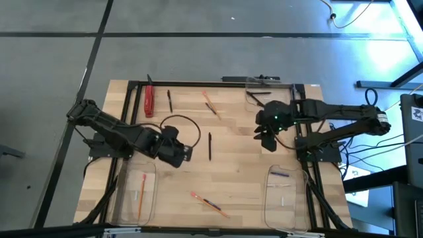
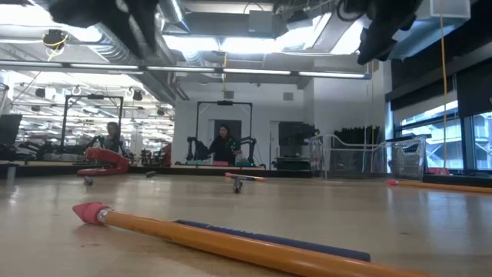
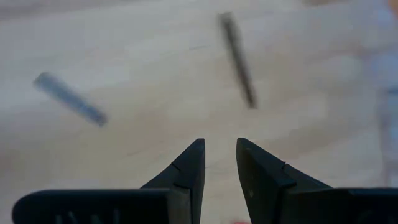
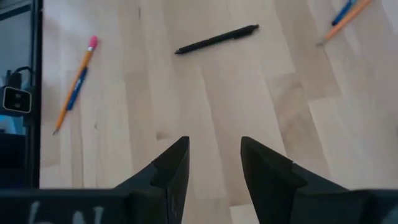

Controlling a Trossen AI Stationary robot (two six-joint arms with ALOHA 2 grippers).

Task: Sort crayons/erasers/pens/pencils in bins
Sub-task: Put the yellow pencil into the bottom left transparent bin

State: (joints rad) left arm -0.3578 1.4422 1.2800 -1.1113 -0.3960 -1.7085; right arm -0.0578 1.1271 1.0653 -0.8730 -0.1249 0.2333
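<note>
I had the left gripper (image 1: 188, 153) hovering empty, its fingers slightly apart, with bare wood between it and the black pen (image 1: 209, 146) at mid-table. The right gripper (image 1: 264, 135) hung spread and empty over open board near the right edge. A pencil and a blue stick lay by the front edge between two bins (image 1: 135, 197); another pair (image 1: 211, 106) and a second pen (image 1: 170, 100) sat near the back rail.

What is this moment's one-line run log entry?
left gripper: open, empty | right gripper: open, empty | black pen: on table between them
</note>
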